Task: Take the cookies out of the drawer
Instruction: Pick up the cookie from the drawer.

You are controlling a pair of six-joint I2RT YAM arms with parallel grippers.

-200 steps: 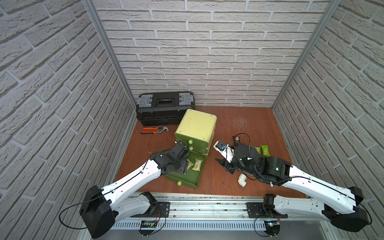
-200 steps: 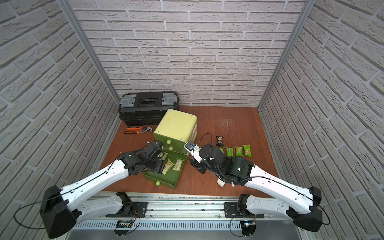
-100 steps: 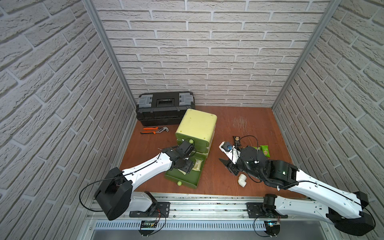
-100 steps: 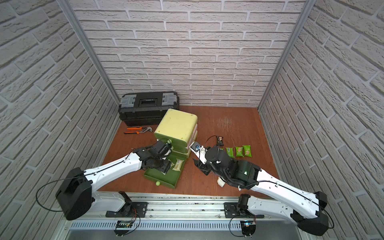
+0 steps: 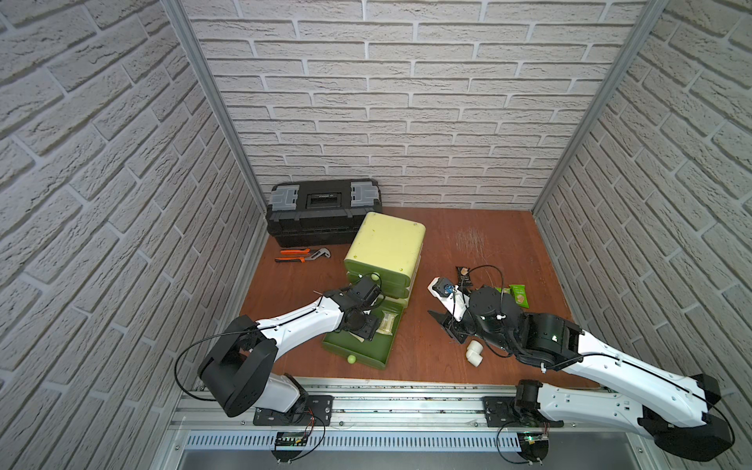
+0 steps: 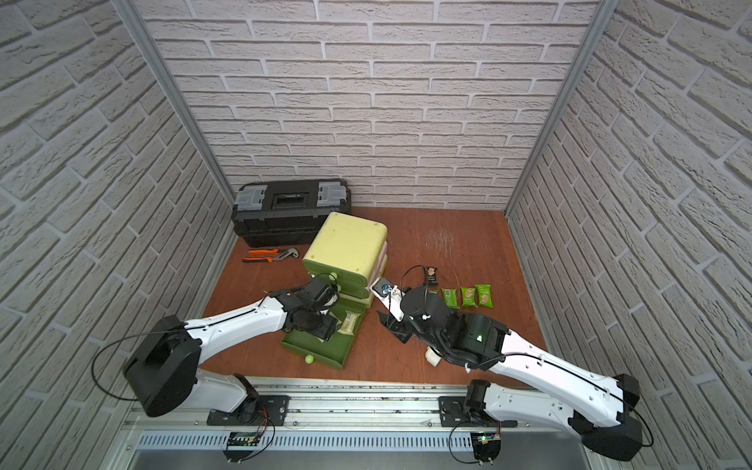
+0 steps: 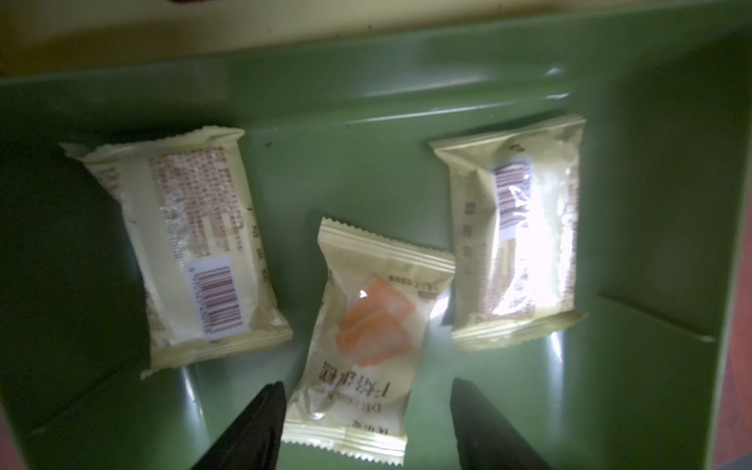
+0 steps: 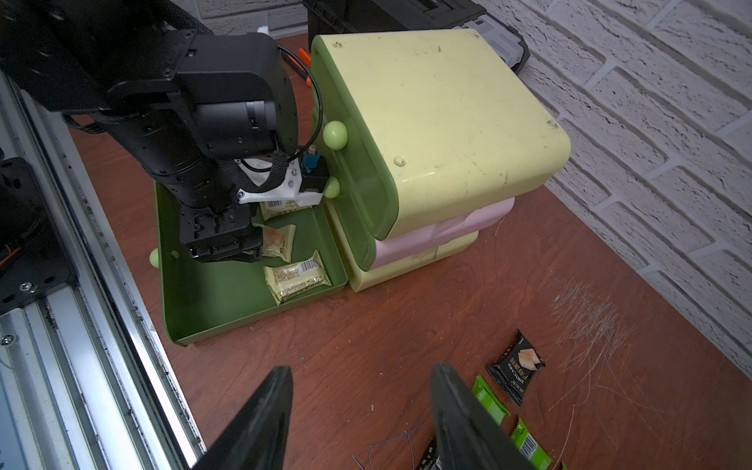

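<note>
The bottom green drawer (image 5: 366, 350) of the yellow-green cabinet (image 5: 386, 240) is pulled out. Three pale beige cookies lie in it: one (image 7: 191, 248) on one side, one (image 7: 517, 236) on the other, and a middle packet (image 7: 366, 333) with an orange picture. My left gripper (image 7: 366, 382) is open low inside the drawer, its fingers either side of the middle packet's near end. My right gripper (image 8: 363, 366) is open over bare table with nothing between its fingers. Green cookies (image 6: 468, 296) and a black one (image 6: 430, 276) lie on the table to its right.
A black toolbox (image 5: 323, 211) stands against the back wall, with orange-handled pliers (image 5: 303, 255) in front of it. A white pipe elbow (image 5: 474, 352) lies beside my right arm. The metal rail (image 5: 386, 398) runs along the table's front edge.
My left gripper has sunk into the open drawer over the beige packets, and its jaws have narrowed a little. My right arm has drifted slightly to the right.
</note>
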